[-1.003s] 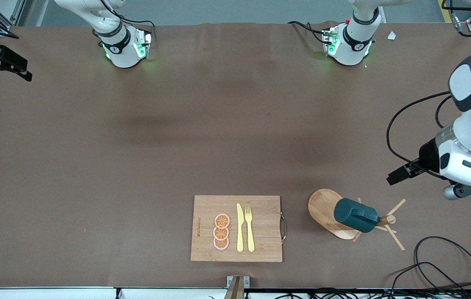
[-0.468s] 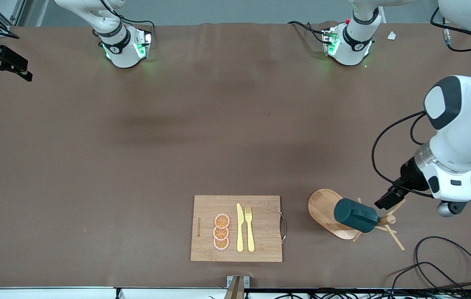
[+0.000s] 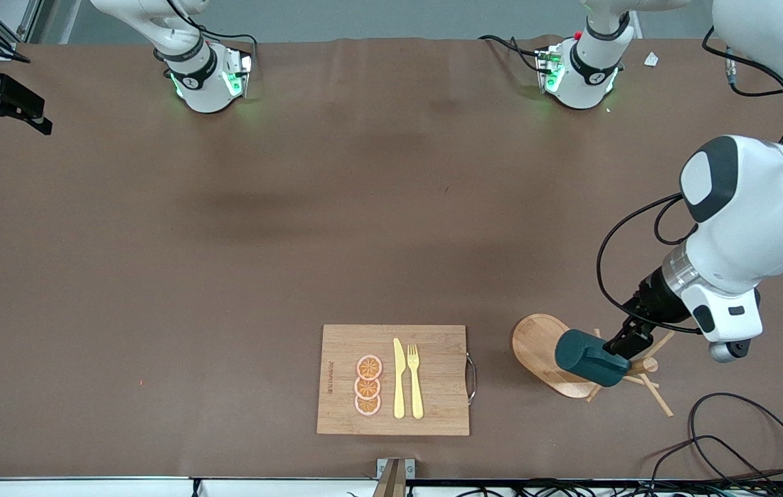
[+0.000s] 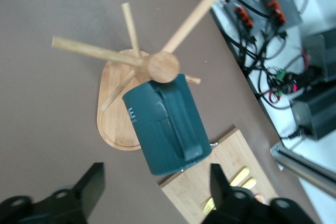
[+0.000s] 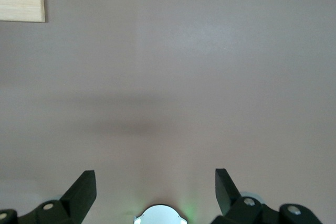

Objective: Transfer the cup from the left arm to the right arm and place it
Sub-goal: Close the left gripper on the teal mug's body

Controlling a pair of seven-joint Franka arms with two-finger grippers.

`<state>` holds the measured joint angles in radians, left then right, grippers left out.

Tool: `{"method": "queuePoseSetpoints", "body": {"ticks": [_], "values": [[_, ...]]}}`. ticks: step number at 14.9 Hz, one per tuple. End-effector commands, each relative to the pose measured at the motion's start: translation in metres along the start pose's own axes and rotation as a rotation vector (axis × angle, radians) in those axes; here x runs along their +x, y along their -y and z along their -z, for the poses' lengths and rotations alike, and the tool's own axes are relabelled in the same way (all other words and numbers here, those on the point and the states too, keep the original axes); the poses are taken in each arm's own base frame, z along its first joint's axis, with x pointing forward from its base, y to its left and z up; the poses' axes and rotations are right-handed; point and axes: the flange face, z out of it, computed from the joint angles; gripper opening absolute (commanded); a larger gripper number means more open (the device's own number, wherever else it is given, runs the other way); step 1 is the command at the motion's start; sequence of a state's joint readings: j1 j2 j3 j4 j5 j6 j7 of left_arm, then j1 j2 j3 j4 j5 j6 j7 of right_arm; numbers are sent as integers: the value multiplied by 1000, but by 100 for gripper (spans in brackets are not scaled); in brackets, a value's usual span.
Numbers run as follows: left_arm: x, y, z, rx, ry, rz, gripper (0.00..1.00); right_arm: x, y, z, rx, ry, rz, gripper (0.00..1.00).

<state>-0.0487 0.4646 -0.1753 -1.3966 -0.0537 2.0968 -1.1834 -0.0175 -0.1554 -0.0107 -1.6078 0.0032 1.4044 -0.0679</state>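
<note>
The cup [image 3: 590, 366], a dark teal mug, hangs tilted on a peg of a wooden mug tree whose oval base [image 3: 536, 345] rests on the table toward the left arm's end. My left gripper [image 3: 629, 342] is open and empty, right beside the cup over the tree's pegs, not touching it. In the left wrist view the cup [image 4: 165, 124] lies ahead of the left gripper [image 4: 156, 184], handle facing the camera, with both fingers apart and short of it. My right gripper [image 3: 32, 116] waits open and empty, high over the right arm's end of the table; it also shows in the right wrist view [image 5: 156, 190].
A wooden cutting board [image 3: 439, 414] lies near the front edge with three orange slices [image 3: 368, 385], a yellow knife [image 3: 399, 378] and a fork [image 3: 414, 379]. Loose black cables [image 3: 729, 442] lie on the table near the mug tree. The tree's pegs [image 4: 94, 51] stick out sideways.
My left arm has swung down and in toward the mug tree, bringing its open gripper next to the cup. The cup and the right arm have not moved.
</note>
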Motion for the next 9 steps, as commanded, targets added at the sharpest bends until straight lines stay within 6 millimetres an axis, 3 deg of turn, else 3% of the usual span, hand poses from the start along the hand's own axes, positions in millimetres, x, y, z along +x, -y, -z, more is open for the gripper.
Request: {"method": "queuePoseSetpoints", "body": {"ticks": [1, 5, 9], "values": [[3, -6, -12, -8, 16, 94, 69, -7, -3, 8, -12, -18, 0, 100], [6, -6, -25, -6, 19, 109, 68, -8, -4, 7, -11, -9, -2, 100], [9, -11, -18, -48, 4, 123, 68, -7, -3, 7, -12, -10, 0, 100]]}}
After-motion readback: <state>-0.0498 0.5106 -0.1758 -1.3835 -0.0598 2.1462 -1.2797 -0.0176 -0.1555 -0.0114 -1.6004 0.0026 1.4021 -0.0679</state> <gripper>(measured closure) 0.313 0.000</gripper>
